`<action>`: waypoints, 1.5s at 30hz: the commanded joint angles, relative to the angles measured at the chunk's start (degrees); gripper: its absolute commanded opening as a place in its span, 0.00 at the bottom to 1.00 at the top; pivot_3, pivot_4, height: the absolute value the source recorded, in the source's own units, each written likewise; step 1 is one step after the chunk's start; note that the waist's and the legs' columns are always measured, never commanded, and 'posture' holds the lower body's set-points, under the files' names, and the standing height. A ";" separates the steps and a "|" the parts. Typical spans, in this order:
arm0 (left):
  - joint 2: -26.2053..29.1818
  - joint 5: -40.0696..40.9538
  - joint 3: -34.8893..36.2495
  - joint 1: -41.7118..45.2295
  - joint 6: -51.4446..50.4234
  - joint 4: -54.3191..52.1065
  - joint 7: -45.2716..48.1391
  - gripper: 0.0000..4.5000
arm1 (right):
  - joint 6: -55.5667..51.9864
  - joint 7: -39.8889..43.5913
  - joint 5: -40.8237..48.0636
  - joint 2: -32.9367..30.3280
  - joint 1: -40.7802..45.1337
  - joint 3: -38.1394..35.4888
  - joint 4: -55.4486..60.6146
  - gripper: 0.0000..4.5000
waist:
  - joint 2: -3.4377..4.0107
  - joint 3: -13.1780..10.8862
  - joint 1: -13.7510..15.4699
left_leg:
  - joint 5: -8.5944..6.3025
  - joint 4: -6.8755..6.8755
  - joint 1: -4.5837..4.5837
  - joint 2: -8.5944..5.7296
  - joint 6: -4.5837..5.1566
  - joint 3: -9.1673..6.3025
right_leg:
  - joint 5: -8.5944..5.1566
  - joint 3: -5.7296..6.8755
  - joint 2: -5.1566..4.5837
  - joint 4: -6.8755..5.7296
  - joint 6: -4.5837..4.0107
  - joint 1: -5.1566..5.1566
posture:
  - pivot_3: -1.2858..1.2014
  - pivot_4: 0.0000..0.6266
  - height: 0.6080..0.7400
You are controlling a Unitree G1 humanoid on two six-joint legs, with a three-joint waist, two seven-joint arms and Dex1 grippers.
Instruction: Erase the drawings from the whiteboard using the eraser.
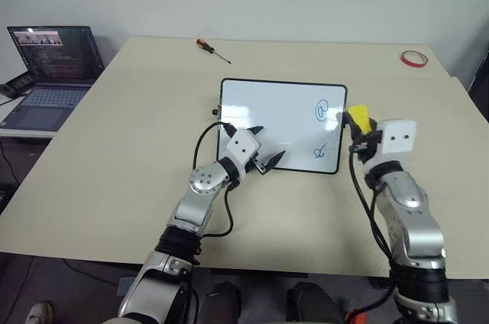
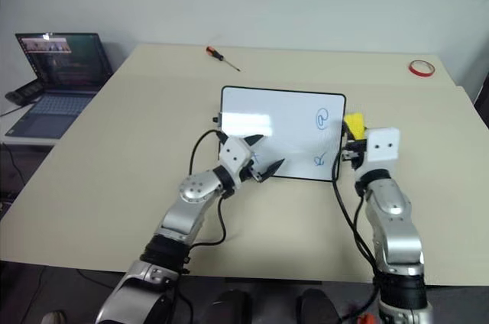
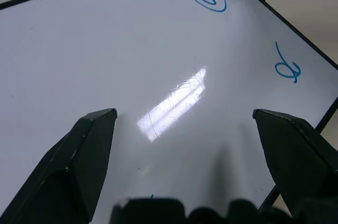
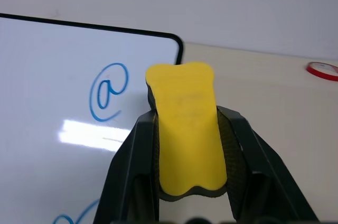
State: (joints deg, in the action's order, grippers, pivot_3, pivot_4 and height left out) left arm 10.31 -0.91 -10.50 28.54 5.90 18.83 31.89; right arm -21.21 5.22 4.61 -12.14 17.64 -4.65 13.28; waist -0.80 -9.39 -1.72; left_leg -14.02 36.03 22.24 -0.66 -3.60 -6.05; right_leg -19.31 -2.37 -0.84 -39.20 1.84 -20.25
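Note:
The whiteboard [image 1: 267, 106] lies flat in the middle of the table. Two blue drawings show near its right edge: a circled swirl [image 1: 322, 110] and a loop squiggle [image 1: 322, 152] closer to me. My left gripper [image 1: 270, 142] is open, its fingers spread over the board's near edge, left of the squiggle. In the left wrist view the gripper [image 3: 184, 114] has nothing but white board between its fingers. My right gripper [image 1: 357, 130] is shut on the yellow eraser [image 4: 185, 129], just off the board's right edge beside the swirl [image 4: 108, 92].
On the tan table [image 1: 114, 156], a red-handled screwdriver [image 1: 212, 49] lies at the far side and a red tape ring [image 1: 413, 58] at the far right corner. An open laptop [image 1: 53, 72] stands on a side desk to the left.

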 commanded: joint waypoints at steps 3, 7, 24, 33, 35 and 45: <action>-1.51 0.01 -0.33 3.48 2.80 1.43 -0.28 1.00 | 6.08 1.77 -1.24 0.80 7.70 2.49 -8.23 0.26 | 0.00 0.00 -0.07 | 0.00 0.00 0.01 0.01 0.00 -0.03 | 0.00 0.04 0.00 -0.01 0.00 0.00 | 0.52 0.24 1.00; -1.72 0.05 -0.43 3.80 3.31 2.04 0.10 1.00 | 8.42 2.53 -1.52 1.04 9.67 2.99 -12.12 0.26 | 0.00 0.00 -0.14 | 0.00 -0.02 0.07 0.04 0.00 0.00 | 0.00 0.04 -0.02 0.05 0.00 -0.04 | 0.52 0.24 1.00; -2.14 0.27 -0.41 4.77 3.52 1.66 1.23 1.00 | 3.92 6.62 -1.57 0.49 1.79 7.90 -8.10 0.26 | 0.00 0.01 -0.23 | 0.01 0.07 0.11 0.04 0.01 0.00 | 0.01 -0.01 -0.18 -0.32 0.00 -0.25 | 0.52 0.24 1.00; -2.57 0.33 -0.77 5.54 3.91 2.63 1.50 1.00 | 5.73 2.17 -4.58 -1.93 6.96 4.39 -13.11 0.26 | -0.01 0.01 -0.18 | 0.03 0.11 -0.25 -0.02 0.02 0.01 | 0.00 -0.02 -0.17 -0.45 0.00 0.01 | 0.52 0.24 1.00; -2.73 0.29 -0.84 5.45 3.91 2.54 1.57 1.00 | 6.73 -0.21 -6.24 -2.21 8.60 3.68 -14.60 0.26 | -0.01 0.01 -0.16 | 0.03 0.10 -0.28 -0.02 0.02 0.01 | 0.00 -0.02 -0.17 -0.45 0.01 0.03 | 0.52 0.24 1.00; -2.80 0.35 -0.80 4.88 3.65 1.84 1.87 1.00 | 8.50 1.02 -6.55 0.47 8.48 5.96 -14.89 0.26 | -0.01 0.01 -0.31 | 0.03 0.06 -0.26 0.02 0.02 0.03 | 0.00 -0.07 -0.18 -0.41 0.01 -0.01 | 0.52 0.24 1.00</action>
State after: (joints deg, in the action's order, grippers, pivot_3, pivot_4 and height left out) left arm 7.54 -0.91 -11.01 33.05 8.33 22.39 33.36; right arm -13.01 5.05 -2.65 -12.26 26.86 0.36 -2.76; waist -0.81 -9.39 -2.03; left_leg -13.99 36.09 21.98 -0.64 -3.59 -6.02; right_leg -19.31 -2.44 -1.01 -39.61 1.85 -20.25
